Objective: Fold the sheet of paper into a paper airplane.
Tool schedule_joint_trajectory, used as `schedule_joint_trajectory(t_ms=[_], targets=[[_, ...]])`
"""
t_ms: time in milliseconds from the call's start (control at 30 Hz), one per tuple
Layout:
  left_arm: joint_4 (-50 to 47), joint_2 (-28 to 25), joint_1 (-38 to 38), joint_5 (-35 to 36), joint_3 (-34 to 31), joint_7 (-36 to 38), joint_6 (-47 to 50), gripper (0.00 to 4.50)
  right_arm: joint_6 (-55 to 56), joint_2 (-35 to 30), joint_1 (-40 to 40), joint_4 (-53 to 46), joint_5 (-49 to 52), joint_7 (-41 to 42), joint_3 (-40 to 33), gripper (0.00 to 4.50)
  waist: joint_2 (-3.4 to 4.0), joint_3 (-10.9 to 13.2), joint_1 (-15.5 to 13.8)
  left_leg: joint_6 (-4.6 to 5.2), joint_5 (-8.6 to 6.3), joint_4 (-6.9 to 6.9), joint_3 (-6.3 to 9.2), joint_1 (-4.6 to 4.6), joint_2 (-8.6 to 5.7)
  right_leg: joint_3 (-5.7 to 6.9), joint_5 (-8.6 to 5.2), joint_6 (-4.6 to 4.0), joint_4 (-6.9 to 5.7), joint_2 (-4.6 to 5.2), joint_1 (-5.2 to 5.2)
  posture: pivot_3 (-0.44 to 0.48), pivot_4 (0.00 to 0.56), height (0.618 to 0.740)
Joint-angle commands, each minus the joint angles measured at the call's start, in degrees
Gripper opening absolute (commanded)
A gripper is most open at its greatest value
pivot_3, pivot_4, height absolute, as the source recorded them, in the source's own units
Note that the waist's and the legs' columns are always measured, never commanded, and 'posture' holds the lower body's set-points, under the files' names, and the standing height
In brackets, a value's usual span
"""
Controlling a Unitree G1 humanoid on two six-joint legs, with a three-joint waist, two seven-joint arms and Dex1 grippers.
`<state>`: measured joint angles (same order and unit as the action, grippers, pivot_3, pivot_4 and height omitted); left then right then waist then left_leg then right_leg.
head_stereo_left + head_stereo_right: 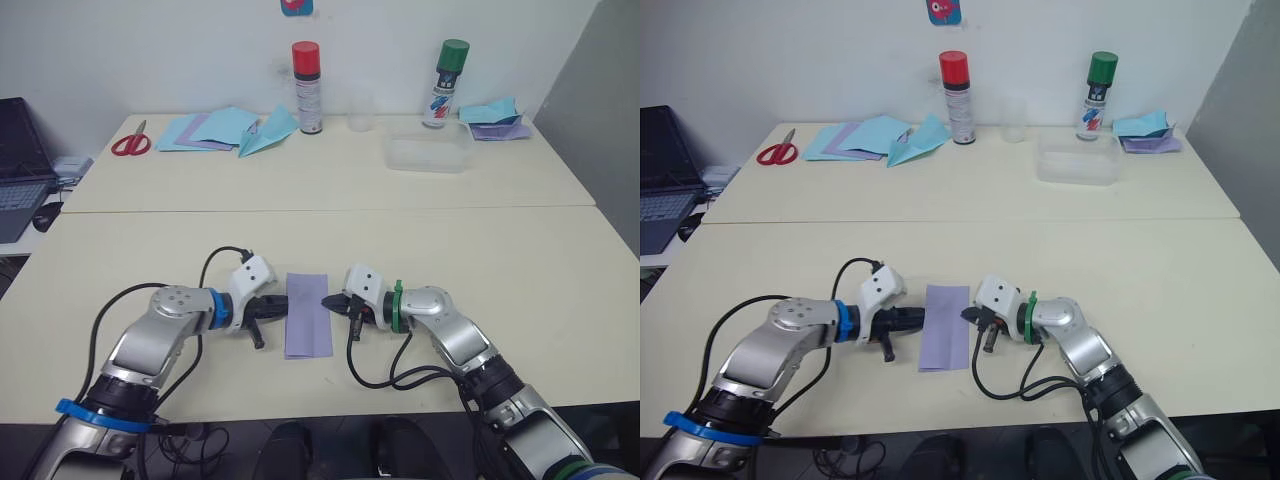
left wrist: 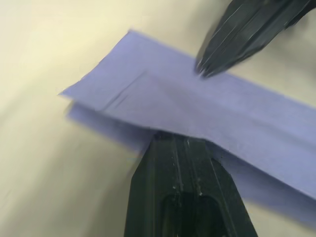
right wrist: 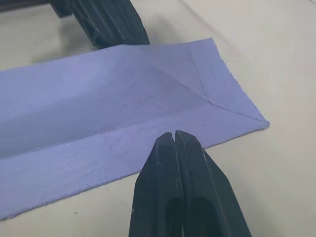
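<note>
1. left gripper [image 1: 272, 306] closed, tips at the left long edge of the sheet of paper [image 1: 307, 314]; right gripper [image 1: 331, 302] closed, tips on its right edge.
2. paper lies lower centre of frame, folded to a narrow strip.
3. long axis runs near-to-far betw. the grippers; both equally near, opp. sides.

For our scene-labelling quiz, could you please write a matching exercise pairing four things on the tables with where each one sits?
Things:
1. sheet of paper
2. scissors
3. clear tub
4. red-capped can

Places:
A. far table, its left end
B. far table, beside the light-blue paper plane
C. near table, between the left tool and right tool
D. far table, in front of the green-capped can

Pairs: 1-C, 2-A, 3-D, 4-B
</note>
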<state>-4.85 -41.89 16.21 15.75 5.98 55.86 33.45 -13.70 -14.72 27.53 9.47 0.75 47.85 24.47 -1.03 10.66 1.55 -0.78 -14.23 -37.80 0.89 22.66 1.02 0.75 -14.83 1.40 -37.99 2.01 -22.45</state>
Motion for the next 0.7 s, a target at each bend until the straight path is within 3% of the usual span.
schedule_joint_trajectory(t_ms=[33,167,367,700], targets=[[-4.01,-1.21,-0.17,3.99,-5.2,0.41,1.86,0.0,-0.15,-0.11,0.02,0.61,-1.33,-0.34,0.39,0.03,0.0,0.0,0.0,0.0,0.0,0.0,0.0,0.04,0.0,0.0,0.0,0.0,0.01,0.02,-0.05,0.0,0.15,0.74],[-7.88,0.74,0.15,8.35,-7.62,-0.77,4.71,0.0,-0.16,0.01,0.11,0.8,-1.57,-0.43,0.37,0.03,0.0,0.0,-0.01,0.0,0.0,-0.01,-0.01,0.13,-0.02,-0.02,0.0,0.0,0.0,0.04,-0.13,0.0,0.15,0.74],[-10.73,4.72,1.09,10.27,-5.76,-3.96,7.74,0.0,0.19,-0.02,0.38,1.06,-1.97,-0.21,0.55,0.03,-0.01,0.0,-0.01,0.0,0.0,-0.01,-0.03,0.11,-0.05,-0.04,0.01,0.0,-0.02,0.03,-0.12,0.0,0.15,0.74],[-6.82,3.66,-3.74,0.19,5.63,-6.49,2.84,0.0,-0.26,-0.04,-0.16,0.17,-2.37,-0.28,0.64,0.03,-0.01,0.0,-0.02,0.0,0.0,-0.01,-0.04,0.11,-0.06,-0.07,0.01,-0.01,-0.03,0.02,-0.15,0.0,0.15,0.74]])
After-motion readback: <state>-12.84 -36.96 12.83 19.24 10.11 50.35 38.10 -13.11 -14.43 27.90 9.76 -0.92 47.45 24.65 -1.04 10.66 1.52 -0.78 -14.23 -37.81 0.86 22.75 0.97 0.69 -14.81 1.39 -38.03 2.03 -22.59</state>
